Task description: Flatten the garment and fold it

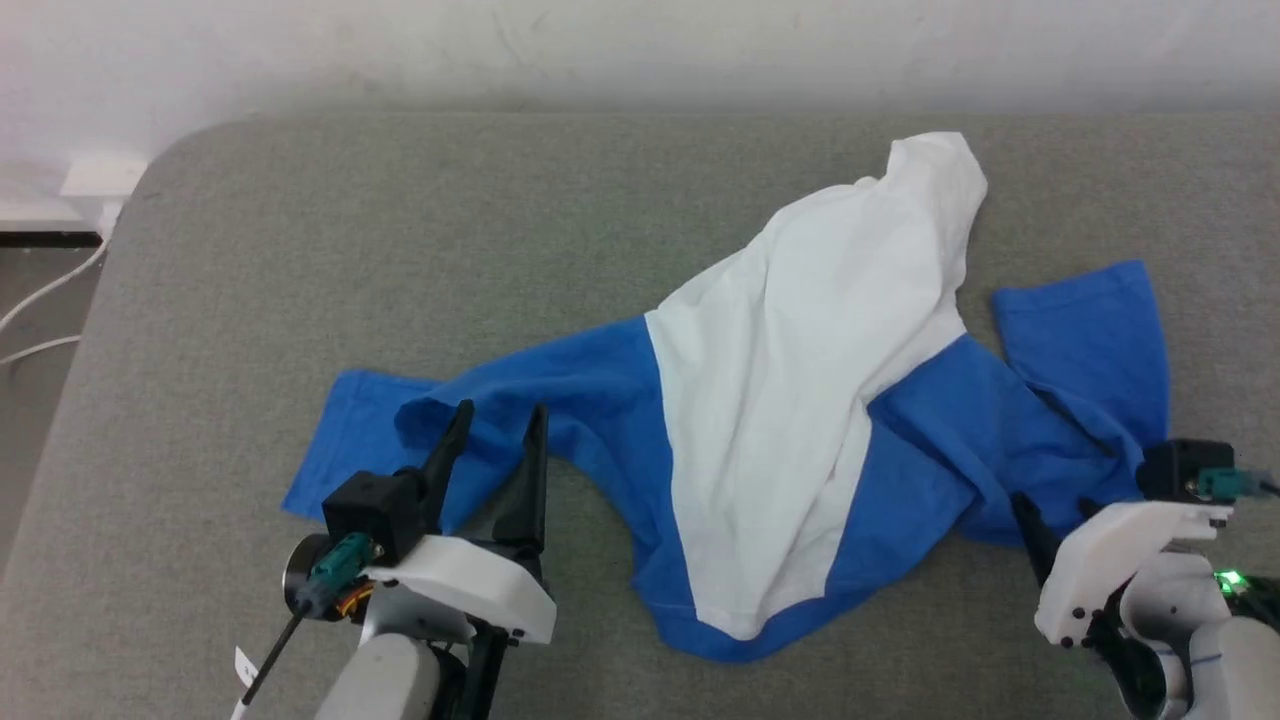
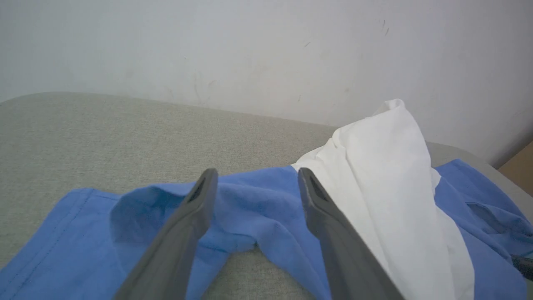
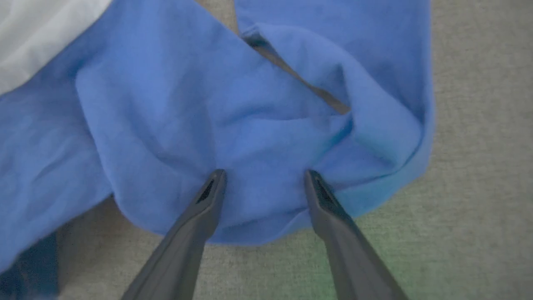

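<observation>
Lying crumpled on the bench in the head view, the shirt is reaching from the left jaws to the right jaws; flattening is barely beginning, folding waiting. Left wrist view: jaws gaping empty over a blue sleeve. Right wrist view: jaws gaping, straddling a blue fold, gripping nothing.

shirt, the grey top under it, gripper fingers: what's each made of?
Garment: soft knit cloth, probably cotton, matte; it drapes in loose folds, with a stitched sleeve hem.
Grey top: woven upholstery-like fabric, matte, visible weave; padding underneath can't be told.
Fingers: rigid, dark grey, smooth with faint sheen; looks like moulded plastic, possibly coated metal.
</observation>
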Controlling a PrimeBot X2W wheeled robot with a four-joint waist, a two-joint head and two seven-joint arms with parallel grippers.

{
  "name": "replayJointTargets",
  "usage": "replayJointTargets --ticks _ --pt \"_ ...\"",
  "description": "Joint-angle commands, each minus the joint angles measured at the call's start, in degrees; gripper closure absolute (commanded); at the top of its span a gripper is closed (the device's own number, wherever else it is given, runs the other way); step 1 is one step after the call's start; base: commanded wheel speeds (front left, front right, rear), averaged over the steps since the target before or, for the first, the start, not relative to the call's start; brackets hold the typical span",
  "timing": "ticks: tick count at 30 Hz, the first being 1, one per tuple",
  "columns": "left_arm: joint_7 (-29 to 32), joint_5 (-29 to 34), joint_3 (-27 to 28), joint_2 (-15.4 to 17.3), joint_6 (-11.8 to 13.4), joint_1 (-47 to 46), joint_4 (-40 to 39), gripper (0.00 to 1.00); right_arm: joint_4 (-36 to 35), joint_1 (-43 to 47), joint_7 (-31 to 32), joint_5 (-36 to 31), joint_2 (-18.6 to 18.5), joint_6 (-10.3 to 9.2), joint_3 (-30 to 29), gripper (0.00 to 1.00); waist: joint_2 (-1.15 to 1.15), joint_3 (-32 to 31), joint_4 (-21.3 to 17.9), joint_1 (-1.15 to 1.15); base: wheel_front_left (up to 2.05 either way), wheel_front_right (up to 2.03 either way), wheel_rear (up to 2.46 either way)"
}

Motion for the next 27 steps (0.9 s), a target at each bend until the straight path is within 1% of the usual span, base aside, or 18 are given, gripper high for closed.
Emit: replayJointTargets --ticks 1,2,3,4,8,12,16,20,24,27 --pt "-0.6 0.5 0.2 -0.3 0.3 -0.8 0.7 0.0 1.2 0.3 2.3 -0.6 0.5 -0.03 1.1 0.0 0.0 0.6 0.6 0.0 0.0 0.0 0.0" --pt "-1.0 0.5 0.2 -0.3 0.3 -0.9 1.3 0.0 1.2 0.4 3.9 -0.9 0.5 -0.03 1.7 0.33 0.0 0.7 0.6 0.0 0.0 0.0 0.0" --pt "-1.4 0.4 0.2 -0.4 0.3 -1.0 1.8 0.0 0.8 0.5 5.0 -1.2 0.5 -0.03 2.3 0.57 0.0 0.8 0.7 0.0 0.0 0.0 0.0" --pt "-1.6 0.3 0.3 -0.5 0.2 -1.1 2.3 0.0 0.2 0.7 5.7 -2.0 0.5 -0.03 2.8 1.0 0.0 0.9 0.7 0.0 0.0 0.0 0.0" --pt "-2.3 0.0 0.7 -0.5 0.2 -1.5 3.4 0.0 -3.1 1.6 7.6 -6.2 0.5 -0.03 2.1 1.0 0.0 1.0 0.4 0.0 0.0 0.0 0.0" --pt "-2.6 -0.2 1.2 -0.1 0.6 -1.6 3.5 0.0 -7.5 1.9 6.8 -11.5 0.0 -0.03 -2.5 1.0 0.0 1.0 -0.2 0.0 0.0 0.0 0.0" --pt "-2.7 -0.3 1.6 0.4 0.9 -1.8 2.9 0.0 -9.8 1.1 4.9 -14.1 -3.6 -0.03 -8.1 1.0 0.0 1.5 -0.8 0.0 0.0 0.0 0.0" --pt "-2.3 -0.6 1.9 1.0 0.9 -2.1 2.2 0.0 -7.0 -1.6 2.5 -14.3 -8.7 -0.03 -12.7 1.0 0.0 2.8 -1.2 0.0 0.0 0.0 0.0" --pt "-1.5 -0.4 1.7 1.5 1.0 -2.8 1.3 0.0 -0.9 -6.3 -1.8 -15.2 -13.2 -0.03 -17.0 1.0 0.0 4.6 -1.3 0.0 0.0 0.0 0.0" --pt "-0.9 -0.3 1.6 1.9 1.1 -3.3 0.6 0.0 4.3 -10.7 -6.0 -16.7 -14.9 -0.03 -20.2 1.0 0.0 6.2 -1.1 0.0 0.0 0.0 0.0"
